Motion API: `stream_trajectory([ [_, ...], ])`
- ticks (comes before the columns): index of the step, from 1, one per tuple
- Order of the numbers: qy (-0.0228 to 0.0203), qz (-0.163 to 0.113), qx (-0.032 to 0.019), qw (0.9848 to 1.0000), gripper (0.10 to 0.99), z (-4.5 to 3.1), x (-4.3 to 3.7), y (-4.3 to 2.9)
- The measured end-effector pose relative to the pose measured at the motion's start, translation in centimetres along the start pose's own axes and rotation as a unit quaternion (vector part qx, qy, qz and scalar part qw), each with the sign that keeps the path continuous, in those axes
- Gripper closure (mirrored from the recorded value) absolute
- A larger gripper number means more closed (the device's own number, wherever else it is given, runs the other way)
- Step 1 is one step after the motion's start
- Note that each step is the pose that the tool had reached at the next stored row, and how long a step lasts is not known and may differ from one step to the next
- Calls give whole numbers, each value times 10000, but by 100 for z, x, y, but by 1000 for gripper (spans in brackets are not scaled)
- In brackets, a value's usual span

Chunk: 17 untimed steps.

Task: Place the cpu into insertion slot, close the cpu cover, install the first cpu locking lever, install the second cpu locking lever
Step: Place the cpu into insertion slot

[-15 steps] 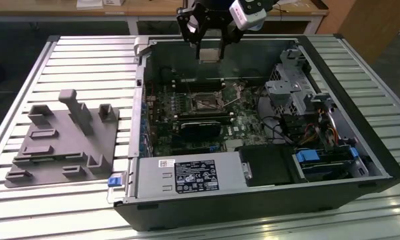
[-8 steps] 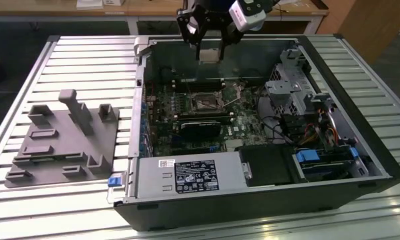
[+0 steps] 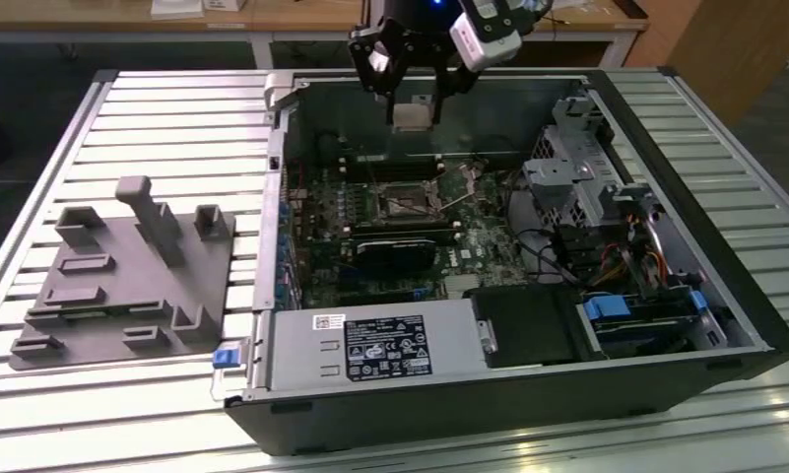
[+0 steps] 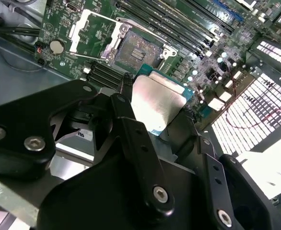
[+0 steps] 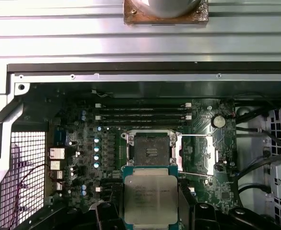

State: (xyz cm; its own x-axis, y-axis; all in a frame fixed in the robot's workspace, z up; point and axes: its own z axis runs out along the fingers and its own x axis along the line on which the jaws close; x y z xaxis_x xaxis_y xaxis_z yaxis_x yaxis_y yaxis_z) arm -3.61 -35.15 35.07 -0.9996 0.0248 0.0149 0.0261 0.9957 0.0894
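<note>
Exterior view: my gripper [image 3: 412,106] clamps the cpu [image 3: 412,120] in the air, insertion slot [image 3: 404,205] at its 6 o'clock, well apart. First wrist view: cpu cover [image 5: 196,154] open beside slot.

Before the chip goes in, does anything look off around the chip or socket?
Nothing stands out. The gripper holds the cpu squarely; the insertion slot is bare, with the cpu cover swung open beside it.

Claw [image 3: 413,110] pointed straight down, pinched on the cpu [image 5: 151,203].
</note>
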Motion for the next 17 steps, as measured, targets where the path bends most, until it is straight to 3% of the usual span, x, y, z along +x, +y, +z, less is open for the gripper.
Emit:
stream_trajectory([
  [5,-26,-3,-1,10000,549,92,-1,-8],
  [17,-27,-3,-1,10000,549,307,-4,-27],
])
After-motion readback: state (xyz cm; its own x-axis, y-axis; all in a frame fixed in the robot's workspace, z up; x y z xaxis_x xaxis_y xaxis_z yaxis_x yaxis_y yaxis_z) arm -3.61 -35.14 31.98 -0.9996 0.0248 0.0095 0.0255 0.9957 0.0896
